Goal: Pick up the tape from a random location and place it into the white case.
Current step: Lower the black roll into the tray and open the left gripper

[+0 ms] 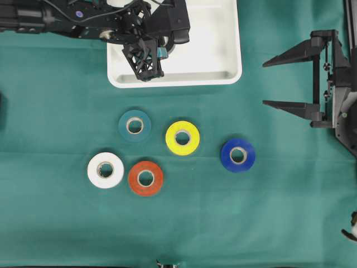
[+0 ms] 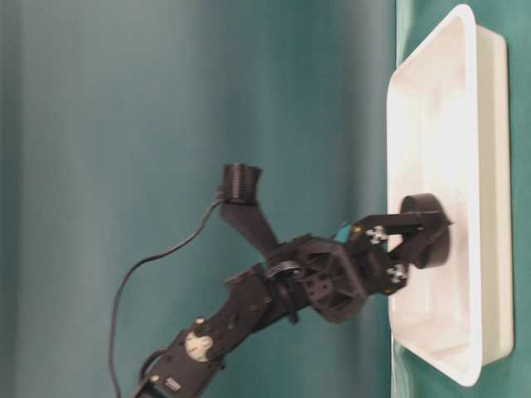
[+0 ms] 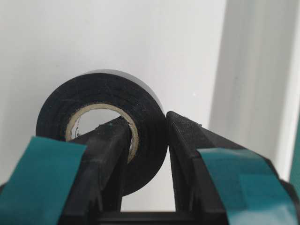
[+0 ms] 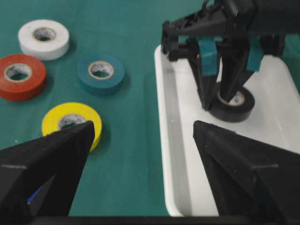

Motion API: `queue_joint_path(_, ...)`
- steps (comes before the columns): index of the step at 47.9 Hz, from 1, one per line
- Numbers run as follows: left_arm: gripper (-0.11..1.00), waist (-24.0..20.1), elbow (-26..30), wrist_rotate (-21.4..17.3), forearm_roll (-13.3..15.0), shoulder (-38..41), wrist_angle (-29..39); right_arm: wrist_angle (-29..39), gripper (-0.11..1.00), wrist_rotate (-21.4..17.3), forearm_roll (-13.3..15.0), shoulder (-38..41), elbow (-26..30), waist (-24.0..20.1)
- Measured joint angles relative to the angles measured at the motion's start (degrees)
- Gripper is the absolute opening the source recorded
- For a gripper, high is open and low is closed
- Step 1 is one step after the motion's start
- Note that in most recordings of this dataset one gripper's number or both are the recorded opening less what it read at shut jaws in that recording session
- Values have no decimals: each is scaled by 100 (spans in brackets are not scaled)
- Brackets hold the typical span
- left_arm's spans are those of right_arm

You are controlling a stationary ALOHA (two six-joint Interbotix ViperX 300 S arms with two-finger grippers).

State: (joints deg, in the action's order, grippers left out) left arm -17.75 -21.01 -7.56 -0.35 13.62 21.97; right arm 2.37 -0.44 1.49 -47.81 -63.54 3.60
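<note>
**Black tape held inside the white case, release pending**

The black tape roll (image 3: 101,136) sits low inside the white case (image 1: 223,44), near the middle of the case's width in the overhead view. In the right wrist view it appears to rest flat on, or just above, the case floor; contact cannot be confirmed.

Handling judgement: the roll is a light, stiff ring with a cardboard core. Its outer face is slightly rubbery and should not slip. The sound hold is across the ring wall, one finger through the core and one on the outside. It is not fragile; a short drop onto the case floor should do no harm.

The left gripper (image 3: 145,140) uses exactly this hold. Its jaws are narrow, clamped on the wall of the black tape roll.

The right gripper (image 1: 279,81) stands well apart at the right edge of the counter (image 1: 56,111), jaws wide, holding nothing.

On the green counter outside the case lie five other rolls: teal (image 1: 134,125), yellow (image 1: 182,137), blue (image 1: 237,154), white (image 1: 105,170) and red (image 1: 145,178).

Next step, judged: part the left jaws, then lift clear.
</note>
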Motion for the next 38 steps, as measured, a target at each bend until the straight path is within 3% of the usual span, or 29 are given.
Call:
queue_joint_path(20, 22, 9, 53, 0, 9, 123, -9, 0, 92, 0, 0, 9, 0, 0)
queue_joint_path(23, 35, 0, 53, 0, 0, 114, -9, 0, 92, 0, 0, 9, 0, 0)
queue_joint_path(32, 89, 0, 62, 0, 0, 123, -26, 0, 92, 0, 0, 9, 0, 0)
queue_joint_path(35, 98, 0, 53, -18, 9, 114, -35, 0, 92, 0, 0, 9, 0, 0)
queue_joint_path(38, 100, 0, 62, -18, 9, 114, -35, 0, 92, 0, 0, 9, 0, 0)
